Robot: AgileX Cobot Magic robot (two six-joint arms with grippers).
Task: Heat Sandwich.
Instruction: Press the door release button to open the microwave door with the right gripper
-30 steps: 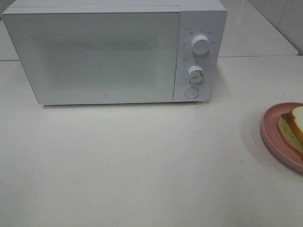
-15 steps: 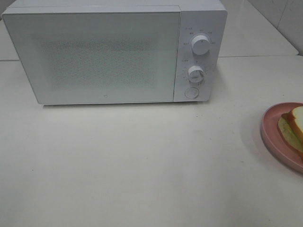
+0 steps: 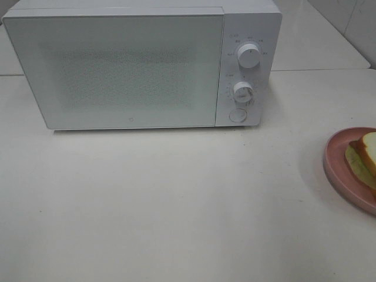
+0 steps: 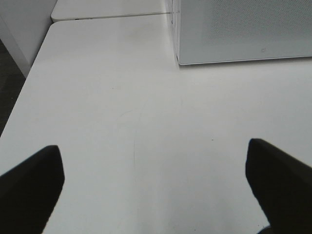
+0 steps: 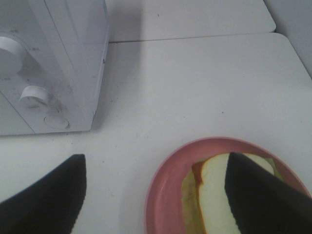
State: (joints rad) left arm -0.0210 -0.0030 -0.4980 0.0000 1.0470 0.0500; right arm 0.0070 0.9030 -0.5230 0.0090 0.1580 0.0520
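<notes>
From the high camera, the white microwave stands at the back of the pale table with its door closed. Two knobs and a round button are on the panel at the right of the door. The sandwich lies on a pink plate, well apart from the microwave, to the right and in front of it. The edge of the picture cuts both. No arm shows in this view.

In the left wrist view, the left gripper is spread wide over bare table, with nothing between its dark fingers. It is in front of the microwave's door-side corner.

In the right wrist view, the right gripper is also wide and holds nothing. One finger hides part of the sandwich on the plate, which is near the microwave's knob side.
</notes>
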